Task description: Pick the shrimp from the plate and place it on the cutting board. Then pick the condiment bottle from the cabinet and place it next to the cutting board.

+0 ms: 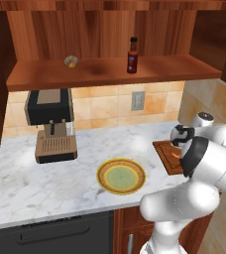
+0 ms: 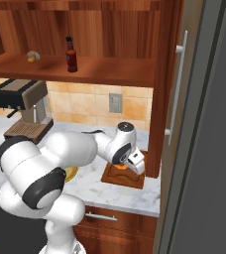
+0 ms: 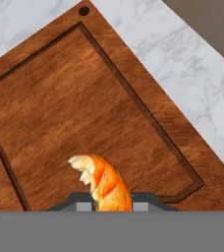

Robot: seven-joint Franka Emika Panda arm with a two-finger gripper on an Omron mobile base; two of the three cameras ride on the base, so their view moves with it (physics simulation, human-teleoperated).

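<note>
Arm (image 2: pixel 80 149) bent low, reaching forward; jaws closed around the shrimp.

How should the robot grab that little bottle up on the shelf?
Probably around the condiment bottle's straight lower body, where the label is, coming level from the open front of the cabinet. It stands upright with bare shelf on both sides, so the fingers can pass either side. The neck under the cap is narrow and looks easier to slip.
</note>
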